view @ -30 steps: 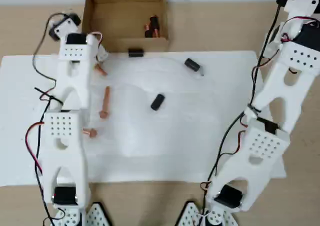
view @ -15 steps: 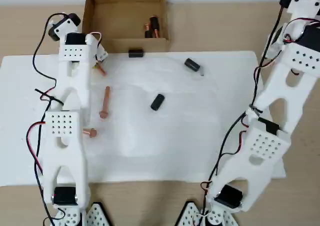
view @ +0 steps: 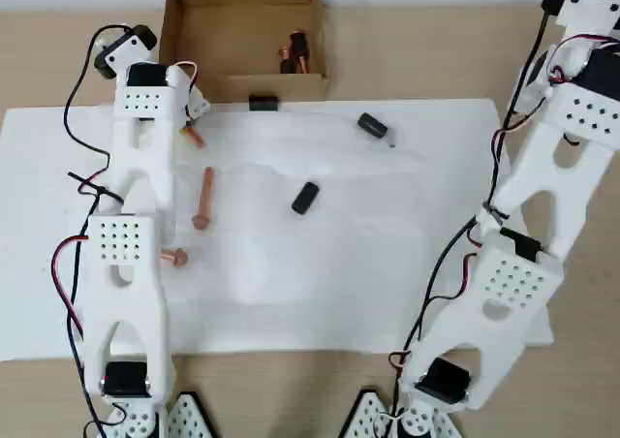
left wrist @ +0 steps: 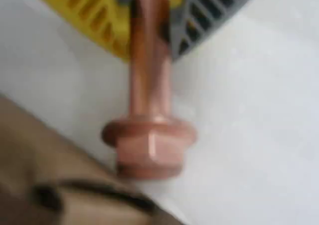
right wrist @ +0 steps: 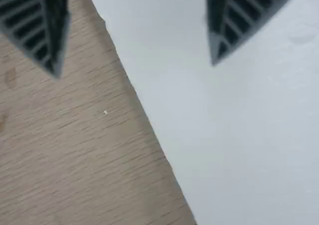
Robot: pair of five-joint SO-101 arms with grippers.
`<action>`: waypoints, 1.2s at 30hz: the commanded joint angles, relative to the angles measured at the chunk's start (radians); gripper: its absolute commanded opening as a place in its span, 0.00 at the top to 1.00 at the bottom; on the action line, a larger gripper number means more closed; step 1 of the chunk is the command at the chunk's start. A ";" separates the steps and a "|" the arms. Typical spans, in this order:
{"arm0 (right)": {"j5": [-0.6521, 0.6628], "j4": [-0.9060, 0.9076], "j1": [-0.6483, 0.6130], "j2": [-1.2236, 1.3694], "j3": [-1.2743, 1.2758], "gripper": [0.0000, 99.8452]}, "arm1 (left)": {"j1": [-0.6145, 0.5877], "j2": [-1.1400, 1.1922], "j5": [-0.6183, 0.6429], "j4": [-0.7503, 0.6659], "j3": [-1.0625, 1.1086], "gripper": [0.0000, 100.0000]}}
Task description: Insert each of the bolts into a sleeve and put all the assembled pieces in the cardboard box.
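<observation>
My left gripper [left wrist: 147, 36] is shut on the shank of a copper bolt [left wrist: 148, 135], whose hex head points at the white mat. In the high view that gripper [view: 197, 118] holds the bolt [view: 195, 136] near the mat's far left, just in front of the cardboard box [view: 179, 41]. Two more bolts [view: 203, 198] [view: 175, 258] lie beside the left arm. Three black sleeves lie on the mat: one [view: 263, 102] against the box front, one [view: 373, 125] far right of centre, one [view: 305, 198] in the middle. My right gripper [right wrist: 134, 41] is open over the mat's edge.
An assembled bolt and sleeve [view: 295, 52] lies inside the box at its right wall. The white mat [view: 339, 283] covers most of the wooden table [view: 417, 50]. The right arm [view: 542, 186] stands along the mat's right edge.
The right arm has shifted slightly towards the far right. The left arm and the loose parts have stayed put.
</observation>
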 commanded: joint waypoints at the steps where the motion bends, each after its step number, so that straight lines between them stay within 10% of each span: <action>1: 0.009 0.015 0.005 -0.076 -0.007 0.77 | -0.011 -0.030 0.003 0.101 -0.120 1.00; 14: 0.031 0.015 -0.269 -0.070 0.001 0.77 | 0.112 -0.236 -0.160 0.405 -0.583 1.00; 29: 0.509 -0.009 -0.513 0.176 0.021 0.77 | 0.006 -1.009 -0.325 0.391 0.331 0.99; 36: 0.612 -0.046 -0.530 0.231 0.019 0.77 | -0.123 -1.379 -0.371 0.160 0.833 0.99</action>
